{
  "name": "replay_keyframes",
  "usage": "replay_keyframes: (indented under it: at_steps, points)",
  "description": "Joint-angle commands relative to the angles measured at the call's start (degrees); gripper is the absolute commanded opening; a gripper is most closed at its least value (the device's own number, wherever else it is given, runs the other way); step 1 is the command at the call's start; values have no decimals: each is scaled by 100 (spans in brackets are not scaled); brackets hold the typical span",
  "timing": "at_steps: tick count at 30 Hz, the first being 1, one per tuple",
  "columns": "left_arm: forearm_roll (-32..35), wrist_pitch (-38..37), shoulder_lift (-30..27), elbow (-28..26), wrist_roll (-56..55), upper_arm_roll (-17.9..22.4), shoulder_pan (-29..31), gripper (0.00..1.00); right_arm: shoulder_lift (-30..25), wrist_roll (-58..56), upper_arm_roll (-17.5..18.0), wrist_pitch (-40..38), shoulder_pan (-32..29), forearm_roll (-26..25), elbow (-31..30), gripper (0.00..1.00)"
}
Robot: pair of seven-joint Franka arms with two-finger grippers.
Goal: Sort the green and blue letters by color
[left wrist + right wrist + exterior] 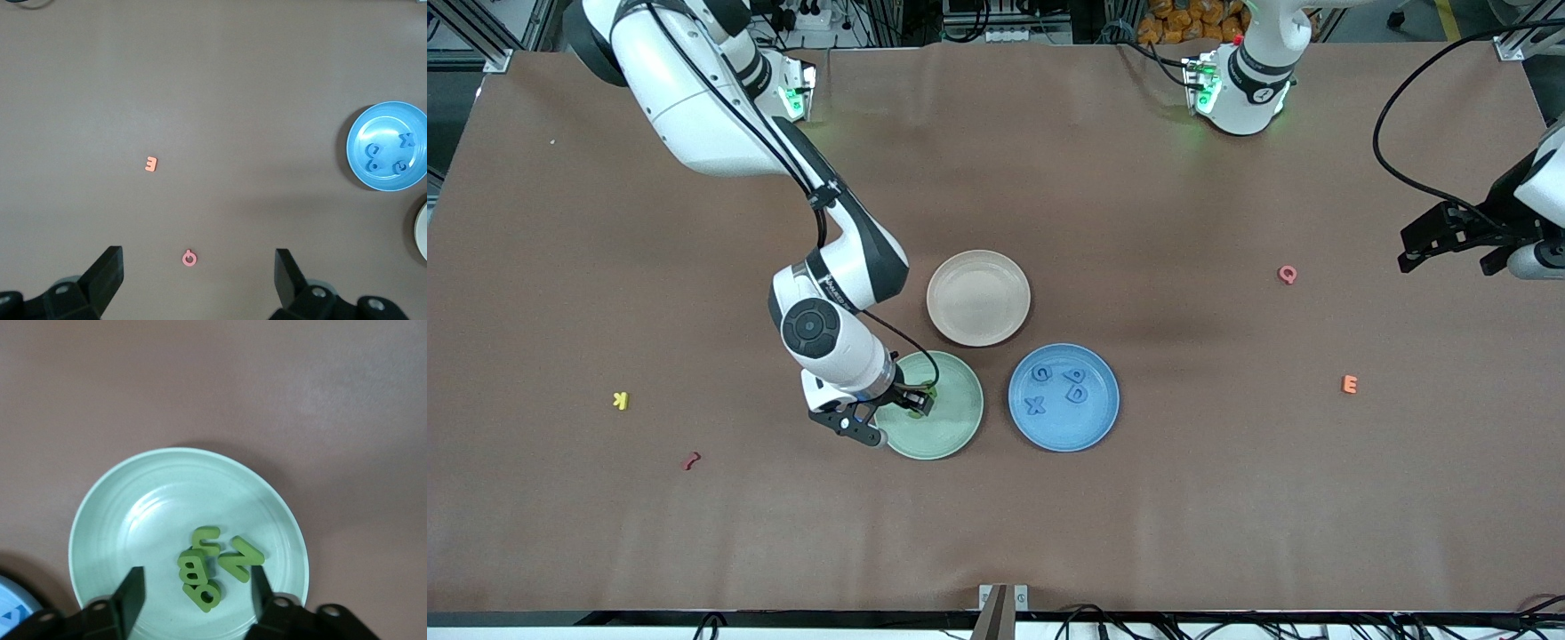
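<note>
The green letters lie in a small heap in the pale green plate: a B, a p, a u and an N. My right gripper hangs open just above them, one finger on either side of the B and p, gripping nothing. From the front, that gripper hides most of the heap in the green plate. Several blue letters lie flat in the blue plate beside it. My left gripper waits open and empty over the left arm's end of the table; the blue plate shows in its view.
A beige plate stands farther from the front camera than the two coloured plates. A pink Q and an orange E lie toward the left arm's end. A yellow K and a dark red piece lie toward the right arm's end.
</note>
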Motion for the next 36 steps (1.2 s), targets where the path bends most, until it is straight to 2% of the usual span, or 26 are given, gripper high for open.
replay_keyframes:
  at_steps: [1,7,23,36]
  points:
    - [-34,-106,57,183,-34,-32,35,100,-127,66,2,-411,-56,-231,103,100]
    - [-122,-114,57,341,-42,-15,36,100,-672,-144,10,-991,-117,-714,103,100]
    - [-113,-158,74,315,-69,-15,-17,100,-2307,-2587,10,-2644,-855,-715,103,100]
    - [-95,-158,83,271,-33,-23,0,100,-3071,-3888,37,-3321,-1541,-653,112,100]
